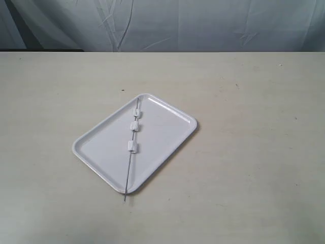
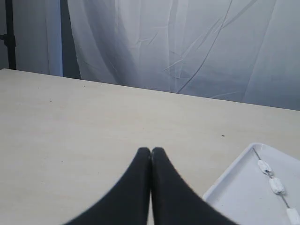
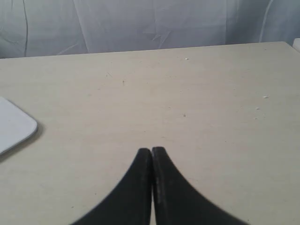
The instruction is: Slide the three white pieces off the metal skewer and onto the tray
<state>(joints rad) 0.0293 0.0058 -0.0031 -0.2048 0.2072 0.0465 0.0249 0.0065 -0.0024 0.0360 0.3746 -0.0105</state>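
A white tray point(image 1: 101, 145) lies turned at an angle in the middle of the table. The thin metal skewer point(image 1: 128, 172) rests across it, its near tip past the tray's front rim. Three white pieces sit threaded on it: one near the far rim point(image 1: 136, 112), one just below point(image 1: 135, 125), one further down point(image 1: 132, 147). Neither arm shows in the exterior view. My left gripper point(image 2: 151, 151) is shut with nothing in it, above bare table beside the tray's corner point(image 2: 234, 187); the skewer point(image 2: 283, 199) and pieces point(image 2: 277, 186) show there. My right gripper point(image 3: 151, 150) is shut and empty, apart from the tray's corner point(image 3: 14, 126).
The table point(image 1: 254, 152) is a pale beige surface with small dark specks. A wrinkled white curtain point(image 1: 203, 25) hangs behind its far edge. A dark stand point(image 2: 8, 37) shows at the back in the left wrist view.
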